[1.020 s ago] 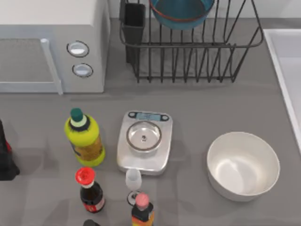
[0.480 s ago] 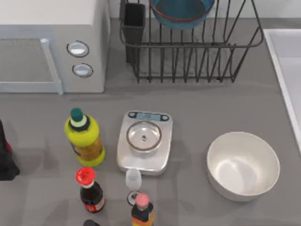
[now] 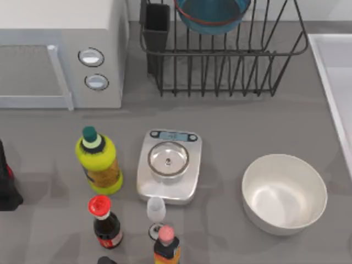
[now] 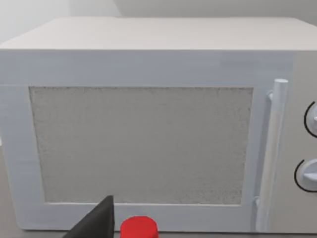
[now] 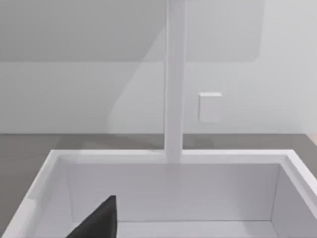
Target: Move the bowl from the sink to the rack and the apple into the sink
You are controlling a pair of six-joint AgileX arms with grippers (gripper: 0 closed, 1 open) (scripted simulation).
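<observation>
At the top of the table, the bowl (image 3: pixel 212 15) is seen resting inside the rack (image 3: pixel 225 55), beside the black square cup (image 3: pixel 157 25). Along the right edge of the table the sink (image 3: pixel 330 82) is found, and its white walls (image 5: pixel 168 191) are faced by the right wrist camera. The microwave (image 4: pixel 148 129) is faced by the left wrist camera. How far either pincer is open cannot be told. A white bowl (image 3: pixel 284 193) and a scale (image 3: pixel 169 165) are placed on the table.
</observation>
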